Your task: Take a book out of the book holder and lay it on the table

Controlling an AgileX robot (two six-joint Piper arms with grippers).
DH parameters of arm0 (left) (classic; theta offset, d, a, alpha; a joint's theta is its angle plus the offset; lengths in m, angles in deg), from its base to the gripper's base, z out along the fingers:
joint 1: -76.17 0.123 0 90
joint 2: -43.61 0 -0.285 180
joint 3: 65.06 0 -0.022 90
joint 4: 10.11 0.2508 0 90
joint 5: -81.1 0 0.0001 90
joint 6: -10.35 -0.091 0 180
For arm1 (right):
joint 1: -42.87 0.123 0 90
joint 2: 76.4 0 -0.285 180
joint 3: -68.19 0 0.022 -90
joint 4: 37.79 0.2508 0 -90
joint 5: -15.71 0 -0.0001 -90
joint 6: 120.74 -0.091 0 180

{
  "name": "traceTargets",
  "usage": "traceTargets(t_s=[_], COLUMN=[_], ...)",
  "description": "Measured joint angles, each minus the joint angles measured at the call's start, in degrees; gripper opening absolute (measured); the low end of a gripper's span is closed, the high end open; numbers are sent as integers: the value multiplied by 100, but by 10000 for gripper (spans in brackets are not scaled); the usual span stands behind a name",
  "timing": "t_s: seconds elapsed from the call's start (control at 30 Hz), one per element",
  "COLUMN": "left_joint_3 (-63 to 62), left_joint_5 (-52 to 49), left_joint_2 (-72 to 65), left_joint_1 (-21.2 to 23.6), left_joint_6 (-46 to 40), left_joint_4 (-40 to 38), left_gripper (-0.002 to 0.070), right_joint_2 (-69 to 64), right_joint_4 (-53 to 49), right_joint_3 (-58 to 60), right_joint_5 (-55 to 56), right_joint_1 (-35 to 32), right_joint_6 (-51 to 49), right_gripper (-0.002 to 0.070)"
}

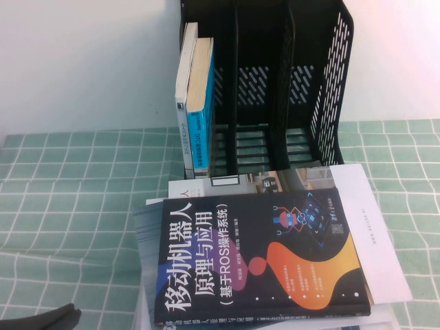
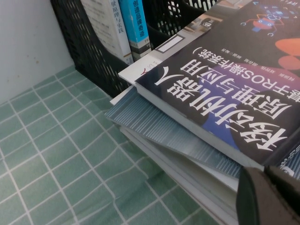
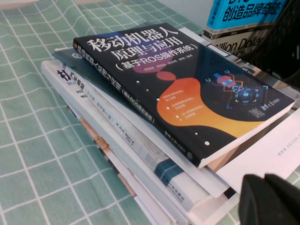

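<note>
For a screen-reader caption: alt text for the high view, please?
The book lies face-up on a stack in front of the book holder, on the table. The left gripper sits bottom-left; the right gripper is out of view.

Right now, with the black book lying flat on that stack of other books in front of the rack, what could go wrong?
1. The book tops an uneven, offset pile; a nudge from the left gripper, raised beside the pile, or the right gripper, near the pile's corner, might slide it.
2. It rests on other books, not the table, so the placement may not count.
3. Two books stand in the book holder; a bump could tip them.
</note>
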Motion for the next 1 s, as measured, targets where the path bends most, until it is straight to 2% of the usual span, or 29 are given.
traceTargets(t_s=[0.47, 0.57, 0.7, 0.8, 0.9, 1.0], left_joint_3=[93, 382, 895, 1255, 1567, 1780], left_joint_5=[157, 303, 366, 419, 511, 432], left_joint_2=[37, 340, 1051, 1693, 1906, 1928], left_joint_1=[0, 161, 845, 1637, 2383, 2906], left_joint_6=[0, 0, 227, 785, 1016, 1222], left_joint_4=[-12, -12, 140, 368, 479, 514], left_gripper=[-3, -3, -2, -2, -2, -3], right_joint_2=[0, 0, 0, 0, 0, 0], right_joint_4=[9, 9, 13, 13, 38, 78], right_joint_3=[0, 0, 0, 0, 0, 2], right_joint_5=[12, 12, 12, 12, 39, 37], right_joint_1=[0, 0, 0, 0, 0, 0], right_joint_6=[-8, -12, -21, -21, -21, -21], right_gripper=[-2, -2, -2, -2, -2, -2])
